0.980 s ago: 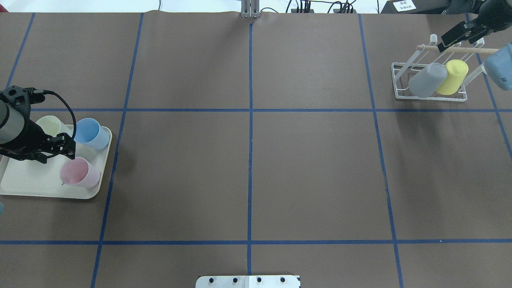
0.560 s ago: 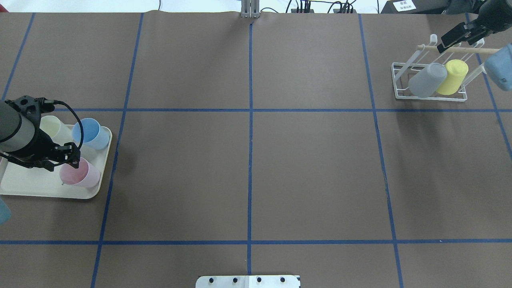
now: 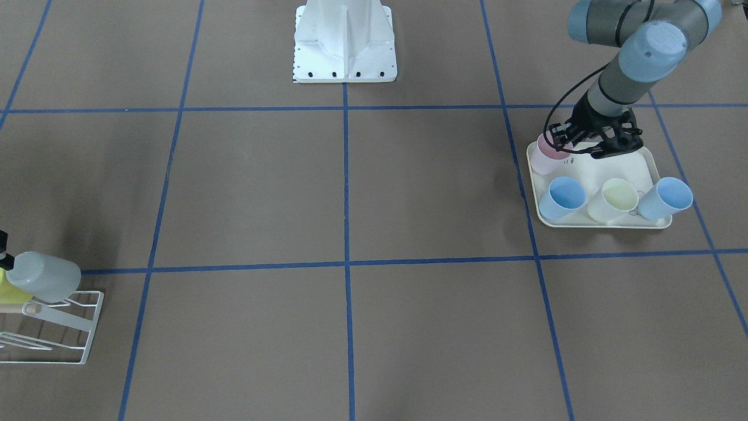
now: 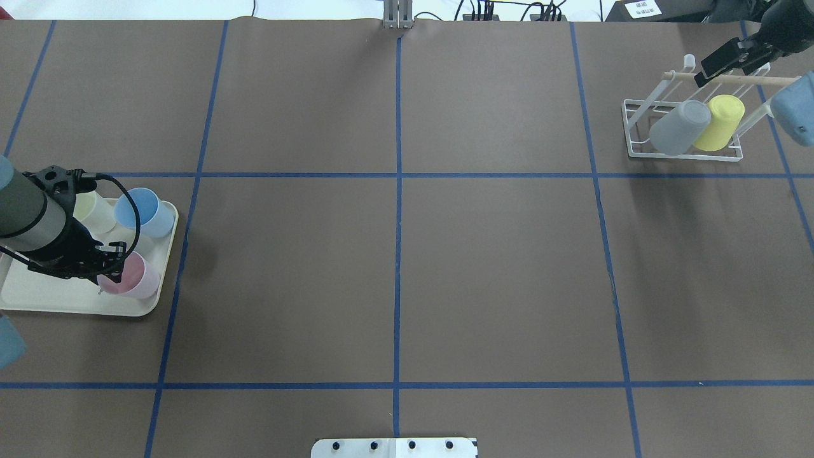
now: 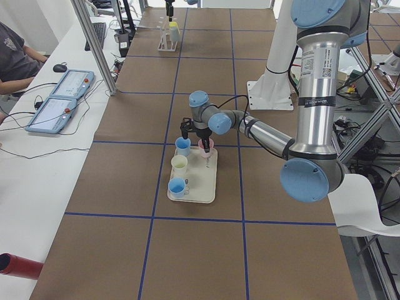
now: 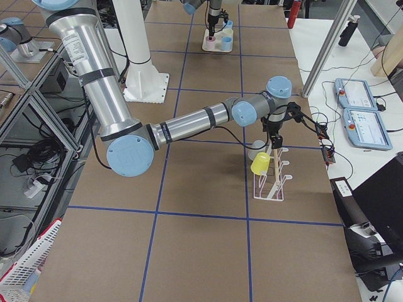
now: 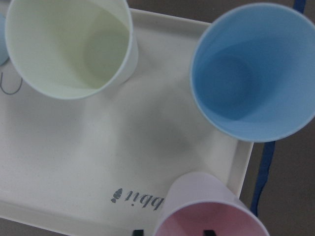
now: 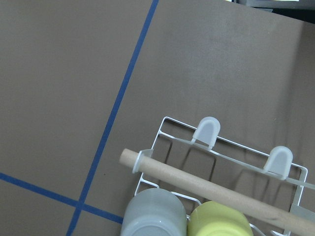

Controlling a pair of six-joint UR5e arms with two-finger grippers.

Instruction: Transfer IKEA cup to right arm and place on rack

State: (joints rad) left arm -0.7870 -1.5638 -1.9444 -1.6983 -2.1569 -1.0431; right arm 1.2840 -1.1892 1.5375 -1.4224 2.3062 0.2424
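Several IKEA cups stand upright on a cream tray (image 4: 57, 299): a pink cup (image 4: 137, 283), a blue cup (image 4: 147, 212) and a cream cup (image 4: 95, 208). My left gripper (image 4: 108, 266) is closing and low over the pink cup (image 3: 548, 159). In the left wrist view its two fingertips straddle the left wall of the pink cup (image 7: 211, 211). My right gripper (image 4: 731, 57), on the right arm, hovers open over the dowel of the white rack (image 4: 636, 137). The rack holds a grey cup (image 4: 679, 127) and a yellow cup (image 4: 718, 122), both tilted.
A second blue cup (image 3: 666, 199) stands on the tray's far end, under my left arm in the overhead view. Blue tape lines grid the brown table. The white robot base (image 3: 345, 44) sits at mid-table edge. A person sits at a side desk (image 5: 15, 59).
My left gripper has moved from between the cups toward the tray's near side and down onto the pink cup's rim. The right gripper has barely shifted above the rack.
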